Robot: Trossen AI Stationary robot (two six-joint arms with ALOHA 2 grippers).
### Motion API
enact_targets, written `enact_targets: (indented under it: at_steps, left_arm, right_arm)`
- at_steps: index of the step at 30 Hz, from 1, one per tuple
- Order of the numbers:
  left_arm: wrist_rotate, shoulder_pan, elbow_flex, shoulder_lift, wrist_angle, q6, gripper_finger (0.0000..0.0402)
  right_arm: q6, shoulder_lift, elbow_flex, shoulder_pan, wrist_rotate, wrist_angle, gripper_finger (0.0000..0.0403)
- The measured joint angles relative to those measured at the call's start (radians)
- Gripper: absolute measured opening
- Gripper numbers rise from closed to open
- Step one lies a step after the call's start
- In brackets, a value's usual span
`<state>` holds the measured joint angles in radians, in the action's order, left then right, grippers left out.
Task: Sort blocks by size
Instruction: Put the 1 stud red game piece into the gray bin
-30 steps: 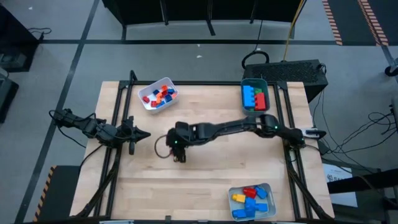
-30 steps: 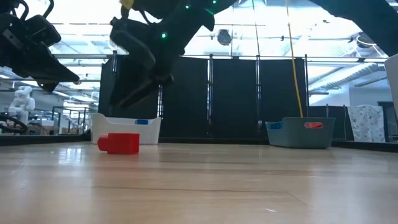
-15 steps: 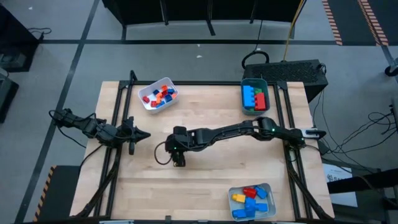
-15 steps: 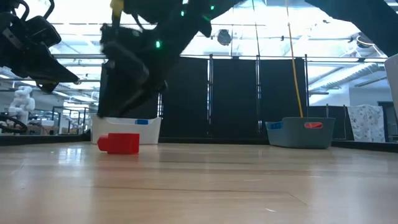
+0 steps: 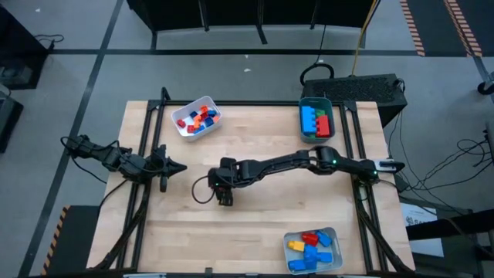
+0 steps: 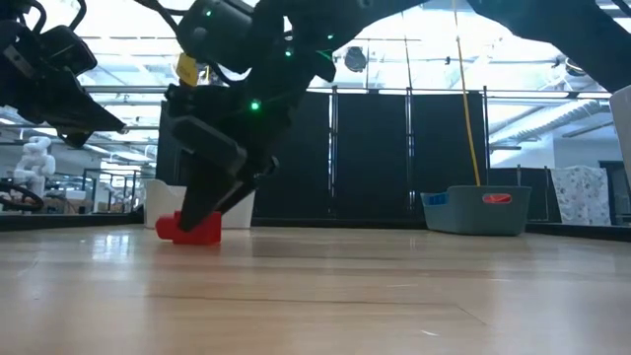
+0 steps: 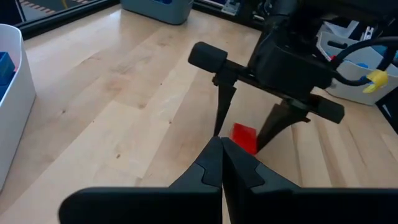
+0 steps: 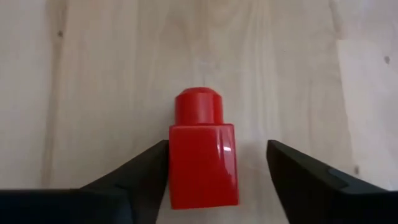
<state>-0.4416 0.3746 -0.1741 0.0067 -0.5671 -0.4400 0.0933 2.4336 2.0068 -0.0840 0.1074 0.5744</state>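
Right gripper [image 8: 219, 171] of mine stood open, straddling a red block [image 8: 203, 152] lying on its side on the table [image 5: 262, 232]; one finger [image 8: 140, 171] touched or nearly touched it, the other stood clear. My right arm [image 5: 285, 162] stretched low across the table's middle. My left gripper [image 7: 221, 163] hung shut at the left edge. Other blocks lay in three trays [image 5: 196, 116].

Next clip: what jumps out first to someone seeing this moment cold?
The right gripper reaches to mid-table, its open fingers straddling a lone red block lying on its side. Three trays of sorted blocks sit along the table's edges, while the left gripper waits shut at the left.
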Motion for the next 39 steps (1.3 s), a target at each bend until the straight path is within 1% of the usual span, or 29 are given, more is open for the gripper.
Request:
enact_targets:
  at_steps: [5, 9, 15, 18, 23, 25, 29, 33, 35, 39]
  left_arm:
    - [0.0, 0.0, 0.0, 0.0, 0.0, 0.0, 0.0002]
    - [0.0, 0.0, 0.0, 0.0, 0.0, 0.0, 0.0002]
    - [0.007, 0.0, 0.0, 0.0, 0.0, 0.0, 0.0002]
    - [0.015, 0.0, 0.0, 0.0, 0.0, -0.001, 0.0002]
    - [0.018, 0.0, 0.0, 0.0, 0.001, 0.0, 0.0002]
    - [0.018, 0.0, 0.0, 0.0, 0.004, 0.0, 0.0002]
    - [0.019, 0.0, 0.0, 0.001, 0.005, 0.0, 0.0002]
    - [0.019, 0.0, 0.0, 0.002, 0.003, 0.001, 0.0002]
    - [0.019, 0.0, 0.0, 0.001, 0.001, 0.001, 0.0002]
    - [0.019, 0.0, 0.0, 0.002, 0.004, 0.001, 0.0002]
  right_arm:
    - [0.005, 0.024, -0.001, 0.007, -0.005, 0.001, 0.0184]
    - [0.005, 0.035, 0.004, 0.007, 0.006, 0.009, 0.0103]
    - [-0.002, 0.024, 0.001, 0.006, 0.003, -0.002, 0.0103]
    - [0.0, 0.017, 0.029, -0.001, -0.001, 0.045, 0.0103]
    - [0.034, -0.009, 0.136, -0.041, -0.001, 0.228, 0.0103]
    - [0.059, -0.024, 0.172, -0.072, 0.0, 0.346, 0.0103]
    - [0.147, -0.083, 0.19, -0.174, 0.003, 0.583, 0.0103]
    - [0.279, -0.15, 0.19, -0.311, 0.095, 0.746, 0.0103]
    - [0.365, -0.188, 0.19, -0.383, 0.135, 0.794, 0.0103]
    - [0.614, -0.27, 0.192, -0.515, 0.196, 0.895, 0.0103]
